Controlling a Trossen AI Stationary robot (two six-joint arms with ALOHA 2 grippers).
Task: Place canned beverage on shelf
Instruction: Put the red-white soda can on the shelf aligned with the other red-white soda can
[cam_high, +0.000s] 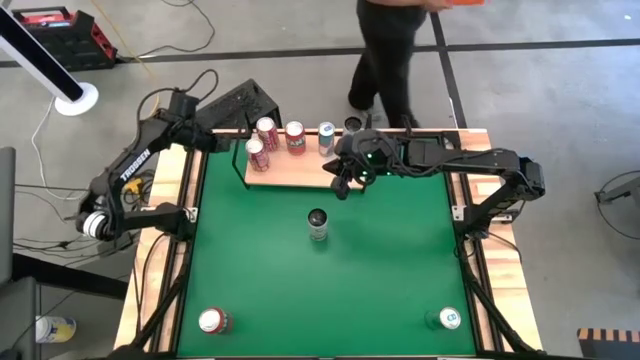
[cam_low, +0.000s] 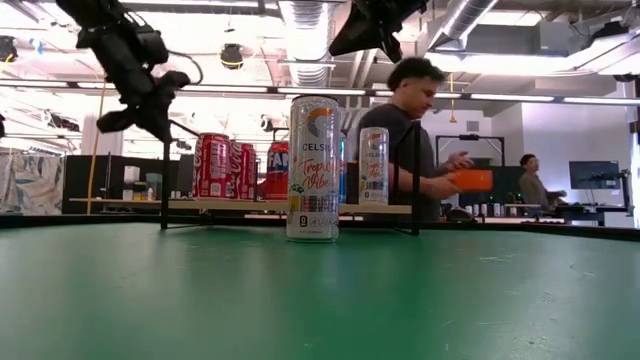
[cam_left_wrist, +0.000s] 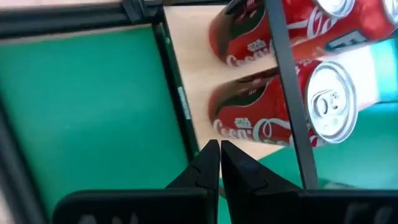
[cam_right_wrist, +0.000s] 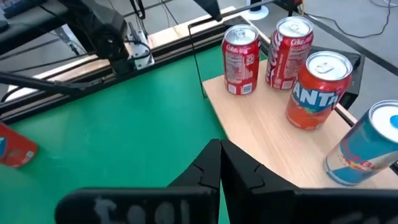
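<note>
1. The shelf (cam_high: 300, 170) lies at the far edge of the tabletop (cam_high: 400, 260). It carries two Coke cans (cam_high: 262, 140), a Fanta can (cam_high: 295, 136) and a blue can (cam_high: 326, 136), all upright toward its left and middle; its right part holds a tall Celsius can.
2. The can most likely next for the task, a tall Celsius can (cam_high: 318, 224), stands upright on the tabletop just in front of the shelf, apart from it and from both tools.
3. The right tool (cam_high: 347, 178) hangs over the shelf's front edge near its right half, clenched on nothing; its wrist view shows the fingertips pressed together above the wood.
4. The left tool (cam_high: 228, 140) sits at the shelf's left end, beside the Coke cans, also clenched and empty.
5. Two more cans stand far from the shelf, a red can (cam_high: 212, 321) at the near left corner and a green can (cam_high: 449, 319) at the near right.
6. Risks from here, as a judgement:
   - The Celsius can is tall and narrow, so a clenched tool coming down on it would tip it rather than grip it. The fingers must part first.
   - The right tool hangs low over the shelf's black rail, and a careless swing could catch it and shake the standing cans.
   - The left tool is close to the Coke cans, so any sideways move could knock one over.
</note>
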